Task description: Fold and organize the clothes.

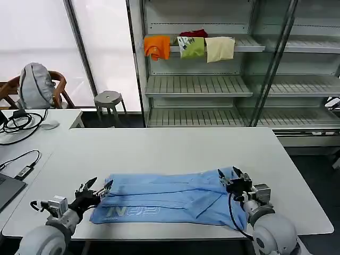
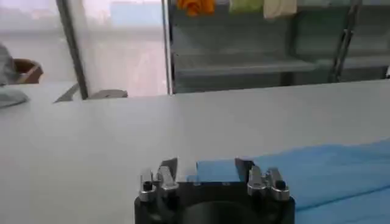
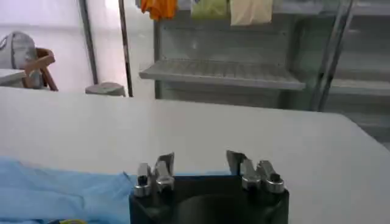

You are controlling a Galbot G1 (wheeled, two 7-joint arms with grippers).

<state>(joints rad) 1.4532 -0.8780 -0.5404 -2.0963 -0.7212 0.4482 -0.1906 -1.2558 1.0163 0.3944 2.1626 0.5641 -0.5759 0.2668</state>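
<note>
The clothes are one light blue T-shirt, lying as a long folded band across the near part of the white table, with pale lettering near its left end. My left gripper is open at the shirt's left end; in the left wrist view its fingers stand apart with the blue fabric's corner just beyond them. At the shirt's right end hovers my right gripper, open too. In the right wrist view nothing lies between its jaws, and the shirt spreads off to one side.
A metal shelf behind the table carries orange, green, cream and red cloths. Cables and a laptop corner sit at the table's left. A stool and chair stand beyond.
</note>
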